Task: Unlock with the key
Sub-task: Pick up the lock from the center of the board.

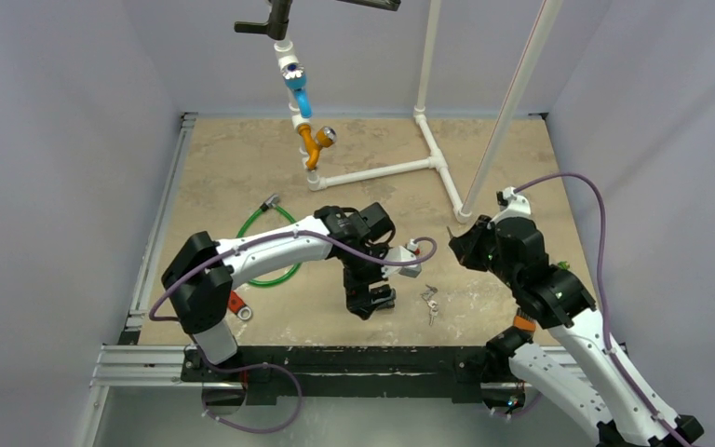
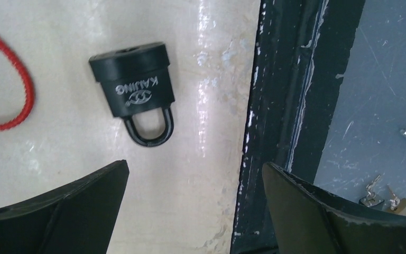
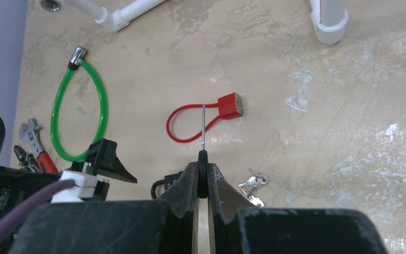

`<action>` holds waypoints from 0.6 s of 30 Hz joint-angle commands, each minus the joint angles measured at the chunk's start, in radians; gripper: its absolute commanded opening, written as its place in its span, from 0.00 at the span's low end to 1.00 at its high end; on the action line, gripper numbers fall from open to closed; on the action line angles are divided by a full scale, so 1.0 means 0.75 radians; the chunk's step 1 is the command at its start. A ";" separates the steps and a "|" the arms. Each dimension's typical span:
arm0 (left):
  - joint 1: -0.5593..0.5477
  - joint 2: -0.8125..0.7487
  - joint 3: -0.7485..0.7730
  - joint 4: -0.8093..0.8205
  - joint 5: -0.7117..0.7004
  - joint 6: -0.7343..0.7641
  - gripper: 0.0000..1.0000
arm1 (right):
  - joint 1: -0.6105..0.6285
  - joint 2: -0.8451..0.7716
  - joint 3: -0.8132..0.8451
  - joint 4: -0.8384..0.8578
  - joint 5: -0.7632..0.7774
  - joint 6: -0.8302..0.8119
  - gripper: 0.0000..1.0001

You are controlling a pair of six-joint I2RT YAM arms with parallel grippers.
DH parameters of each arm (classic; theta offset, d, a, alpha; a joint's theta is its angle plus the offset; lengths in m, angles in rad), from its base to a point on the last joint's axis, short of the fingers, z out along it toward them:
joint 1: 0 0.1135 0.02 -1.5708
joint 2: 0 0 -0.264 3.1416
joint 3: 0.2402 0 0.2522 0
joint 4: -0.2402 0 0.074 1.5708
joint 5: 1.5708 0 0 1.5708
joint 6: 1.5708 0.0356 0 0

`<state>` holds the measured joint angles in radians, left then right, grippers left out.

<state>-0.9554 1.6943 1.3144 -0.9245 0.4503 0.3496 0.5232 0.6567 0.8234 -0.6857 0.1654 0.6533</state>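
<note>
green cable lock [image 3: 79, 111]: far left of the padlock, looped flat on the table [image 3: 317, 137], with a red-handled wrench [image 3: 34, 145] beside it.
red cable lock [image 3: 230, 106]: its cord lies just behind the padlock.
padlock [image 2: 135, 87]: black, flat on the table near the front edge. Its long axis runs from body to shackle, slightly tilted, with the shackle pointing at the left gripper.
left gripper [image 2: 194, 166]: above the padlock, fingers spread wide, touching nothing.
rail [image 2: 275, 106]: black, along the table edge beside the padlock.
in the way: the left arm [image 1: 279, 244] hides the padlock from above.
key [image 3: 203, 159]: right of the padlock, off the table. Its thin blade runs straight out of the jaws and points at the red cable lock, not the padlock.
right gripper [image 3: 203, 168]: pressed together on the key's black head.
spare keys [image 3: 254, 182]: on the table, right of the padlock.
</note>
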 commanded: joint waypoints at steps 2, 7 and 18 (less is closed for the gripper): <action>-0.051 0.088 0.002 0.140 -0.025 -0.052 1.00 | -0.002 -0.026 0.070 -0.039 0.098 0.030 0.00; -0.057 0.160 0.038 0.228 -0.112 -0.114 1.00 | -0.003 -0.013 0.098 -0.026 0.097 0.042 0.00; -0.148 0.209 0.012 0.430 -0.283 -0.125 0.96 | -0.003 0.004 0.127 0.004 0.067 0.045 0.00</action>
<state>-1.0386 1.8362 1.3144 -0.6788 0.2882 0.2718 0.5228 0.6491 0.8661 -0.7120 0.2016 0.6739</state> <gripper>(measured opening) 0.965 0.026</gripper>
